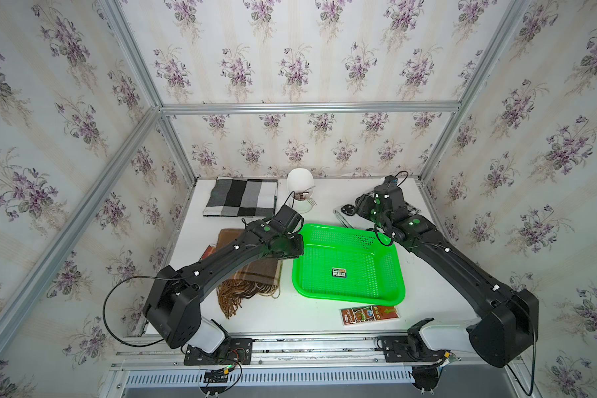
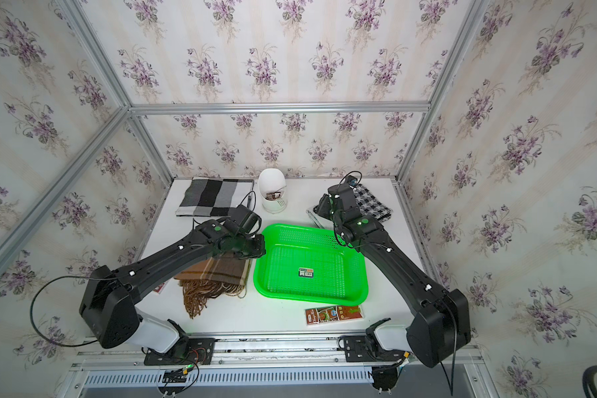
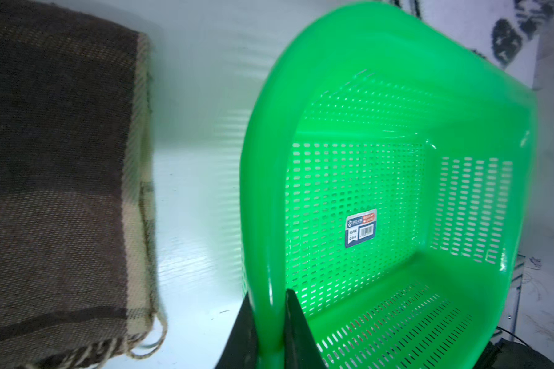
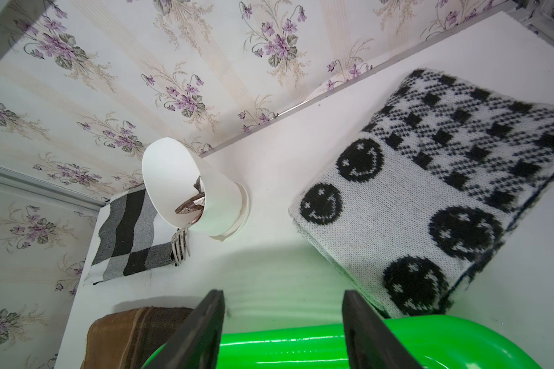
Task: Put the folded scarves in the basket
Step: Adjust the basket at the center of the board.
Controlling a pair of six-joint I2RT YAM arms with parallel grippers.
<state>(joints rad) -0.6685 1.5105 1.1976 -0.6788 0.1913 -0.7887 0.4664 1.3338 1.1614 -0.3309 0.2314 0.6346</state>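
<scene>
Basket point(image 1: 359, 275), bright green, sits mid-tabletop point(image 1: 307, 320), and the left end effector point(image 3: 269, 297) is clamped on its rim along the left side. A folded brown fringed scarf point(image 1: 252, 272) lies just beside the basket's left side, outside it. The right end effector point(image 4: 283, 295) hangs with jaws apart, gripping nothing, over the far rim near a smiley-patterned scarf point(image 2: 373, 203).
</scene>
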